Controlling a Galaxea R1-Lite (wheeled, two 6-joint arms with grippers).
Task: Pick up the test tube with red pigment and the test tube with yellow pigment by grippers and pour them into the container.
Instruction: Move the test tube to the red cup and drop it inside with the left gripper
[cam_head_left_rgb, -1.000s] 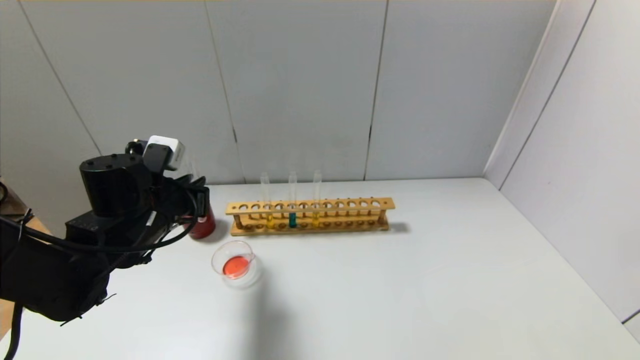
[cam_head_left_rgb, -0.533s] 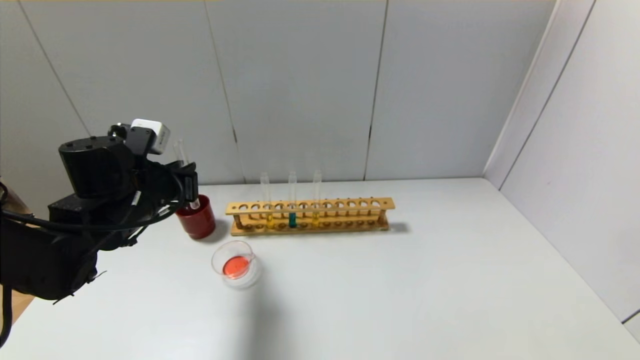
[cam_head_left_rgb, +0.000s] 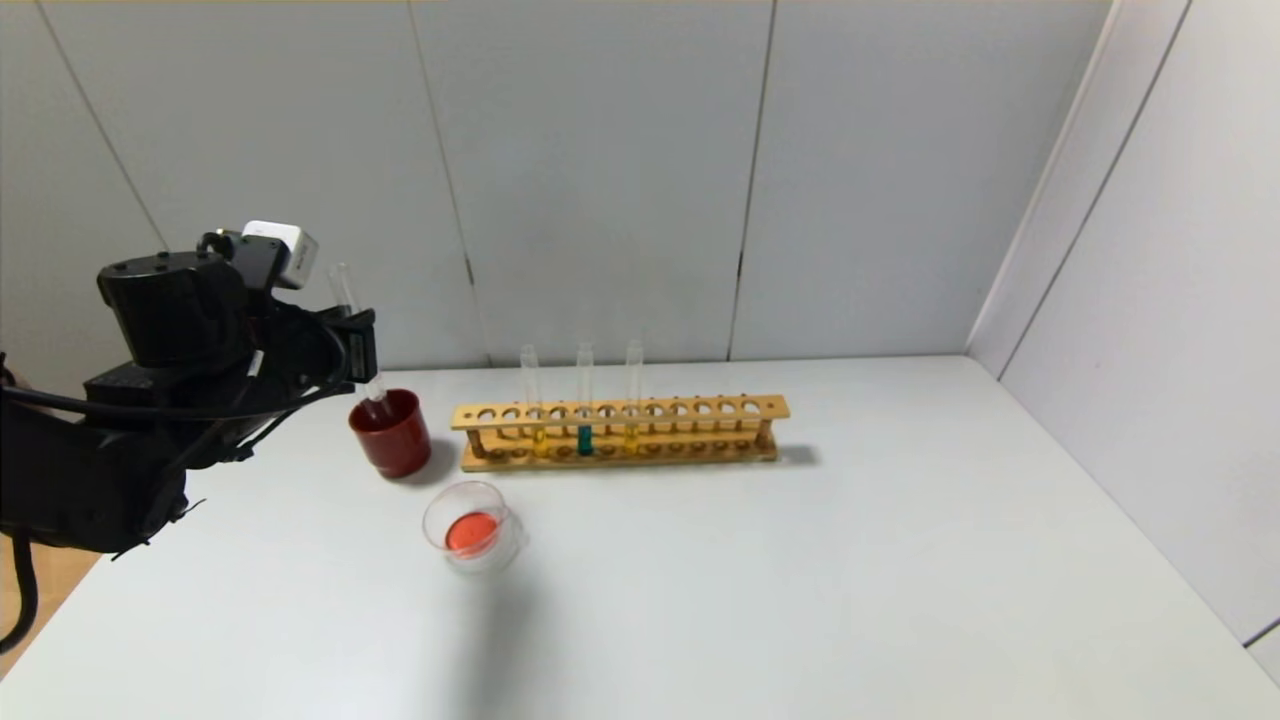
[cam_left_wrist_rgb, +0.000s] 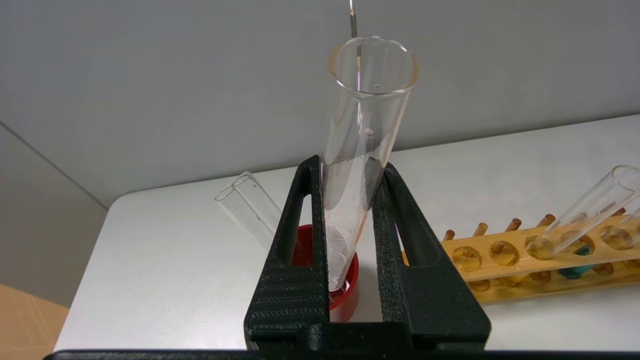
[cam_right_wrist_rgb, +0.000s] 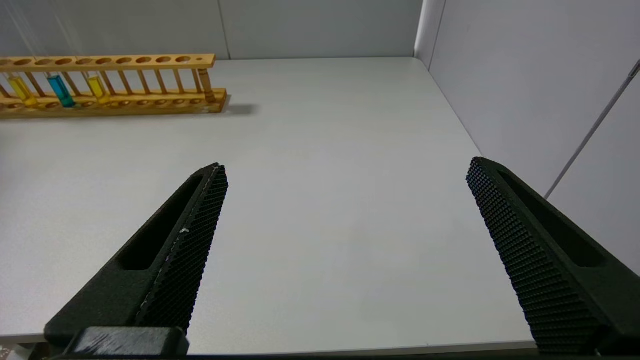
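Note:
My left gripper (cam_head_left_rgb: 364, 345) (cam_left_wrist_rgb: 350, 165) is shut on a clear test tube (cam_head_left_rgb: 352, 310) (cam_left_wrist_rgb: 367, 120) that is empty except for faint orange traces of red pigment. The tube stands nearly upright, mouth up, its rounded bottom just over the opening of the dark red cup (cam_head_left_rgb: 390, 435) (cam_left_wrist_rgb: 345, 295). The container (cam_head_left_rgb: 474, 528), a low glass dish, holds red-orange liquid and stands in front of the cup. Two yellow-liquid tubes (cam_head_left_rgb: 540, 438) (cam_head_left_rgb: 632, 436) stand in the wooden rack (cam_head_left_rgb: 700, 410); I cannot tell which is deeper. My right gripper (cam_right_wrist_rgb: 346, 164) is open and empty above bare table.
A teal-liquid tube (cam_head_left_rgb: 585, 438) stands between the two yellow ones. Another empty clear tube (cam_left_wrist_rgb: 250, 207) leans out of the red cup. White walls close the back and right side of the white table (cam_head_left_rgb: 850, 560).
My left gripper has risen and drawn back to the left with the tube. The tube has kept about the same slight lean, its bottom staying at the red cup.

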